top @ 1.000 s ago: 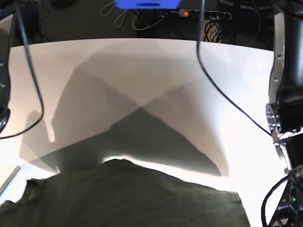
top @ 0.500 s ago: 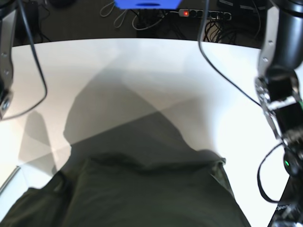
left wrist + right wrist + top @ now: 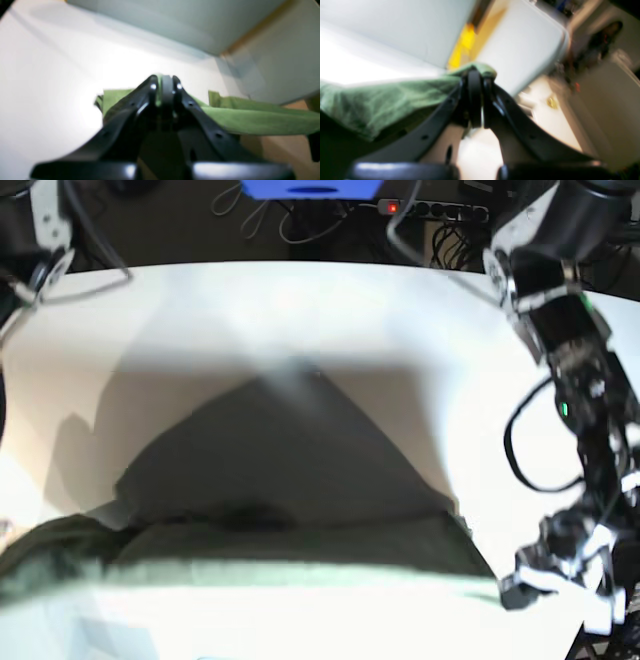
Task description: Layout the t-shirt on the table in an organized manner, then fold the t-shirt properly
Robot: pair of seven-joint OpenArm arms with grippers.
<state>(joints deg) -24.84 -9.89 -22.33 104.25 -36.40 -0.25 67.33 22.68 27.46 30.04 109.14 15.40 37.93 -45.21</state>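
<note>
My left gripper (image 3: 163, 82) is clamped tight on an edge of the t-shirt (image 3: 250, 117). The wrist view shows a thin strip of green cloth pinched between the two black fingers (image 3: 152, 86), with the rest of the cloth spreading out to either side behind them.

My right gripper (image 3: 475, 77) is likewise closed on the t-shirt (image 3: 377, 100). A fold of green cloth bunches over the fingertips, and the body of the garment sags away to the left of that view.

In the base view the t-shirt (image 3: 300, 545) appears as a dark olive band stretched across the lower part of the frame, from the left edge to near my left arm (image 3: 575, 380) at the right. It casts a broad, peaked shadow on the white table (image 3: 300, 310) behind it. The picture is blurred, so I cannot tell whether the lower hem touches the tabletop. Collar and label cannot be made out.

The far half of the table is bare white surface.
</note>
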